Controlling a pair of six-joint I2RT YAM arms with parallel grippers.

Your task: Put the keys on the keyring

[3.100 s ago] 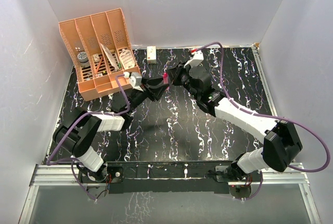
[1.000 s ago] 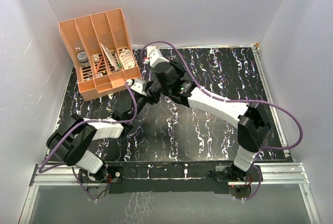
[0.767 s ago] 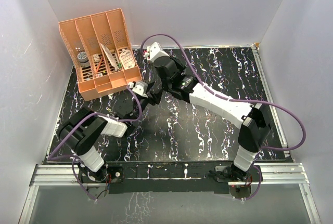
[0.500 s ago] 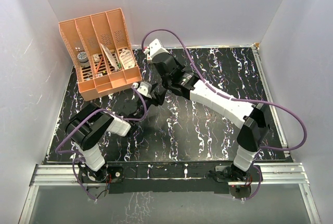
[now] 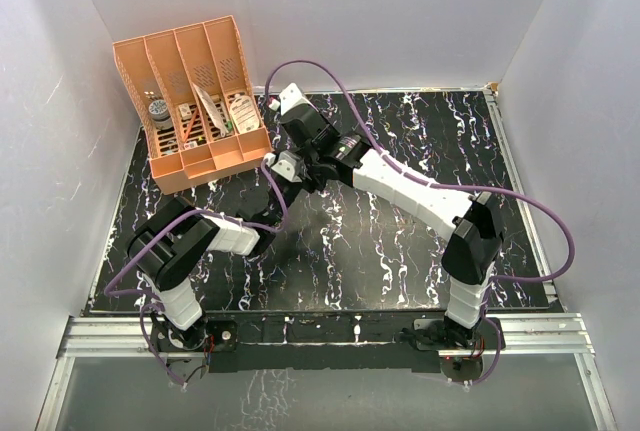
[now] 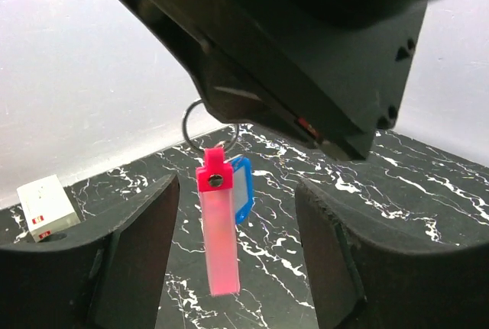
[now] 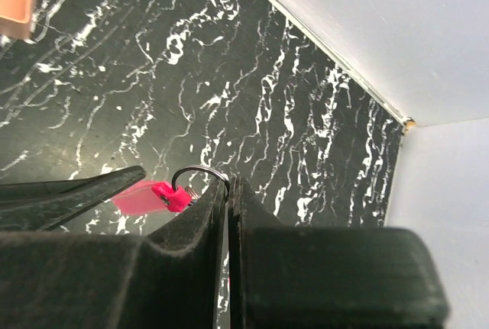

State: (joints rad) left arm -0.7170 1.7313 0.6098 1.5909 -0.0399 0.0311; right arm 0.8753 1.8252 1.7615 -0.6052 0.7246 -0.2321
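My right gripper (image 7: 228, 184) is shut on the thin metal ring (image 7: 200, 173) of the keyring and holds it above the table. A red-pink tag (image 6: 218, 230) hangs from that ring (image 6: 200, 119), with a blue-framed tag (image 6: 241, 188) right behind it. My left gripper (image 6: 237, 191) is open, one finger on each side of the hanging tag, touching neither tag. In the top view both grippers meet near the back left (image 5: 300, 166), and the keyring is hidden there. I cannot make out the pale silvery key.
An orange desk organizer (image 5: 190, 101) with small items stands at the back left corner. A small white box with a red mark (image 6: 46, 205) lies on the black marbled table by the back wall. White walls close in three sides.
The right arm has swung further left and back with the keyring. The left arm has folded in, keeping its open gripper just under the right gripper.
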